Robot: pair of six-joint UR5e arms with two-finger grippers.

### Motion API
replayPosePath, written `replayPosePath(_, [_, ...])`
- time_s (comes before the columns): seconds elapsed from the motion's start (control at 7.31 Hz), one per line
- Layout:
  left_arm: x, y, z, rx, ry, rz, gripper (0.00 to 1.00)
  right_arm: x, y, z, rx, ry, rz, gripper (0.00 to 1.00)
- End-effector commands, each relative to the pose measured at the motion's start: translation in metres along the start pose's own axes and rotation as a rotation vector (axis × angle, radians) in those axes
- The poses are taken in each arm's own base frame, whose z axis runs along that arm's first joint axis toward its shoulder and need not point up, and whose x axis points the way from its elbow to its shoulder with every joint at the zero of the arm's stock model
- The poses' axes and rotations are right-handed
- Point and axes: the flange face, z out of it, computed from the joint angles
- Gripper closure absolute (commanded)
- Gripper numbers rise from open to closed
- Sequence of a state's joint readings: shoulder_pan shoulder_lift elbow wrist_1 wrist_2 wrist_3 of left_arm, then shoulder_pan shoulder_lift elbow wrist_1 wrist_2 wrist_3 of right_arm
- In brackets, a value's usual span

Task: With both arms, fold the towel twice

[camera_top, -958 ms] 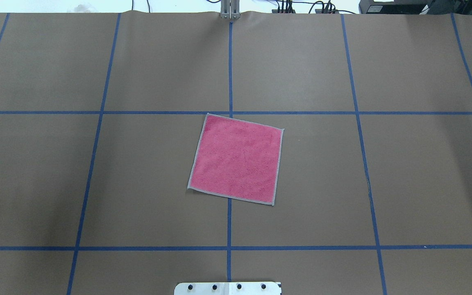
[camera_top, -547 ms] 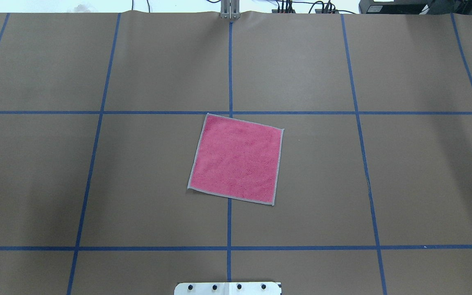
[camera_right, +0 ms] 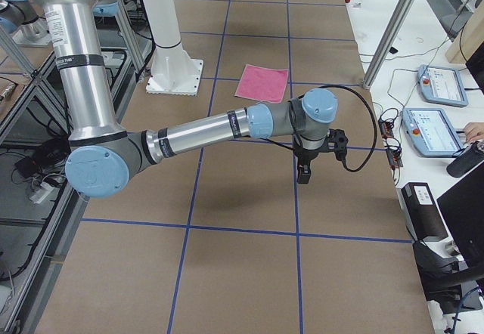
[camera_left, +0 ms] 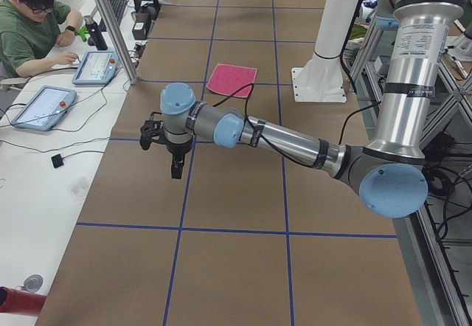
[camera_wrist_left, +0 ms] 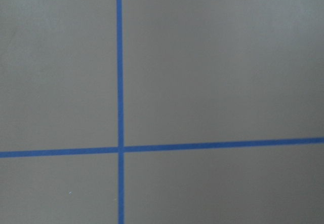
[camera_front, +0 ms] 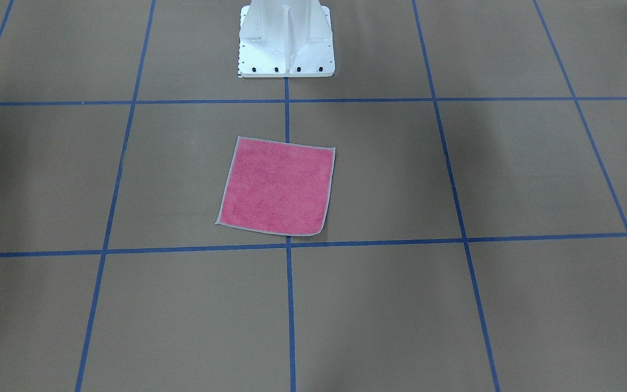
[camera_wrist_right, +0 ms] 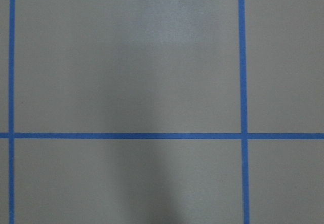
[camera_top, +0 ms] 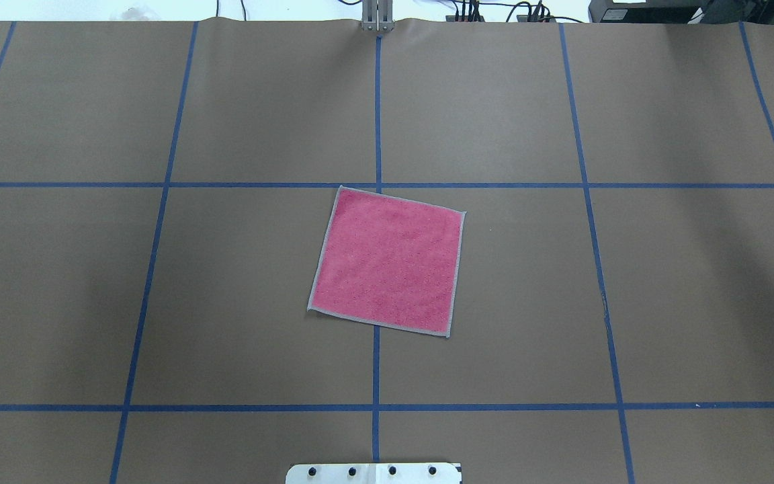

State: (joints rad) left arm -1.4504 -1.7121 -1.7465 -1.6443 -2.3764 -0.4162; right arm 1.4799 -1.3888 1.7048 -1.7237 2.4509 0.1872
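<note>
Towel (camera_top: pixel 387 262): pink-red terry face, light grey hem.
Table (camera_top: pixel 682 282): brown covering, with blue tape lines (camera_top: pixel 377 121) forming a grid.
Left arm (camera_left: pixel 287 141), right arm (camera_right: pixel 197 134): silver-grey tubes, light blue joint caps.
Left gripper (camera_left: pixel 177 172), right gripper (camera_right: pixel 304 177): black.
Pedestal (camera_front: pixel 286 38): white.
Operator's shirt (camera_left: pixel 22 42): green.

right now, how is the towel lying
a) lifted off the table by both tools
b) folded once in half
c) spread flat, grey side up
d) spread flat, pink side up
d: the towel lies spread flat as a full square, pink face up, on the table, while the left tool and right tool hang above the table well away from it.
</note>
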Motion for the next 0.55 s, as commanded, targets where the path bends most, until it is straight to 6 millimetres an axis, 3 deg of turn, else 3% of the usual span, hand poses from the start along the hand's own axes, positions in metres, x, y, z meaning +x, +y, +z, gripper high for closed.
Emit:
replayPosePath(0.0, [0.083, -0.001, 0.022, -0.059, 0.111, -0.135, 0.00, -0.033, 0.002, 0.006, -0.019, -0.051, 0.031, 0.00])
replayPosePath(0.14, [0.126, 0.014, 0.049, -0.078, 0.150, -0.179, 0.00, -0.075, 0.000, 0.005, -0.019, -0.058, 0.118, 0.00])
replayPosePath(0.27, [0.169, 0.030, 0.068, -0.082, 0.208, -0.231, 0.00, -0.101, -0.006, -0.005, -0.005, -0.072, 0.164, 0.00])
replayPosePath(0.41, [0.229, 0.046, 0.087, -0.069, 0.252, -0.298, 0.00, -0.115, -0.002, -0.012, 0.000, -0.094, 0.151, 0.00])
